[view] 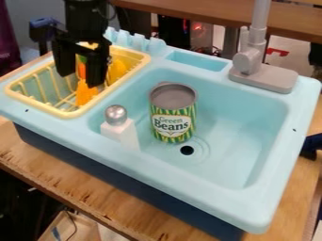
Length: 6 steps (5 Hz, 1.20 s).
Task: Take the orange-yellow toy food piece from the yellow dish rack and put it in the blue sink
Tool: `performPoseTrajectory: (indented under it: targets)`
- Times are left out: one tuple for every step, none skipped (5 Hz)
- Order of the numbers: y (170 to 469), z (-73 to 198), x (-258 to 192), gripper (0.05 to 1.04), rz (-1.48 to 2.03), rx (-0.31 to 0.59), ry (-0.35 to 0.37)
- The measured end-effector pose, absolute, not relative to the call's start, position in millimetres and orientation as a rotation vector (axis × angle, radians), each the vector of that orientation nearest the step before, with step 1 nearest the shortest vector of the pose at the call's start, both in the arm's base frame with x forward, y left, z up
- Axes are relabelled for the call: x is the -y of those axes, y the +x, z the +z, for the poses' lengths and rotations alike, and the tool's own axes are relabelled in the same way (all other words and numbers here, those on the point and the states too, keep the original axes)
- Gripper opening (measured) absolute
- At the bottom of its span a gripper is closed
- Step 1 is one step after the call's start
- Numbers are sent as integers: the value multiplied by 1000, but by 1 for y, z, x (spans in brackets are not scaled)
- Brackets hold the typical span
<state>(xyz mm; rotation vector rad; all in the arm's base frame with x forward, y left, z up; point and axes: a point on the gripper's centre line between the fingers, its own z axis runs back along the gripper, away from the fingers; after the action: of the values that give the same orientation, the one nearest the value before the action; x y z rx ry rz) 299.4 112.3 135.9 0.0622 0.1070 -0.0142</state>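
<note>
Orange piece (86, 93) sits in the yellow rack (70, 114), just beneath my gripper (80, 80). Fingers stand apart, no hold evident. Probably light, stiff, smooth plastic; mid-length pinch advised.

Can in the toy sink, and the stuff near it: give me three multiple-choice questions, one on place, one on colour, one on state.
1. Where is the can?
A. On the wooden table
B. In the basin
C. Behind the faucet

2. What colour is the dish rack at the gripper?
A. Yellow
B. Red
C. Black

3. How does the can sit?
A. On its side
B. Upside down
C. Upright

1: B, the basin walls surround it.
2: A, its rim and bars are pale yellow.
3: C, its round top faces up and its label reads upright.
</note>
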Motion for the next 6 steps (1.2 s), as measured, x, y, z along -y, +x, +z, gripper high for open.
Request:
performPoseTrajectory:
  targets:
    - [300,130,-120,1003,-1,-101,49]
    - [307,127,-118,1003,-13,-57,16]
    - [311,120,-117,1003,-31,-49,0]
    - [312,112,-117,948,-26,-69,-9]
    - [313,106,-116,671,-10,-77,-13]
    - [314,106,-115,575,10,-70,-23]
